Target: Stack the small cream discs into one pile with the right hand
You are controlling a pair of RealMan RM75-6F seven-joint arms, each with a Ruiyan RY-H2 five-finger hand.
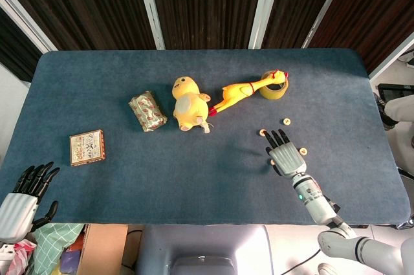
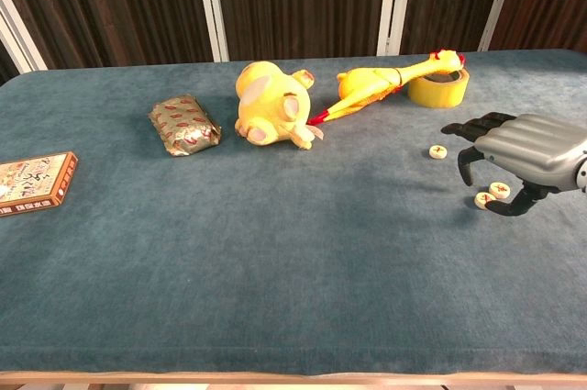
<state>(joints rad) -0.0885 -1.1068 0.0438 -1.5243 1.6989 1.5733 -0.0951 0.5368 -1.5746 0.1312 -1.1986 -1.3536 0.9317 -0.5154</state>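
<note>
Near the yellow tape roll (image 1: 274,89), on the side toward the robot, the small cream discs (image 2: 438,151) lay scattered on the blue table (image 1: 194,171), and none had yet been put on another as far as either view showed. One disc (image 1: 285,120) sat just in front of the tape roll; another sat a little to its left, touching or nearly touching the fingertips of the right hand (image 1: 283,154) in the head view; a third (image 1: 302,151) lay just beside the hand on its outer side. In the chest view two more (image 2: 492,195) rested side by side below the hand, partly hidden by its curled fingers (image 2: 465,162), so it could not be told whether these two overlapped. The right hand hovered palm down over that pair, farther from the tape roll than the lone discs, with its fingers apart and bent downward and a disc between thumb and forefinger, not yet lifted; whether a fingertip touched a disc could not be told. The left hand (image 1: 24,195) rested far from the tape roll at the table's near left corner, fingers spread and empty. Judged from this, the stacking had hardly begun: the hand seemed only to be settling toward a first pick, and every disc remained to be gathered into one pile.
</note>
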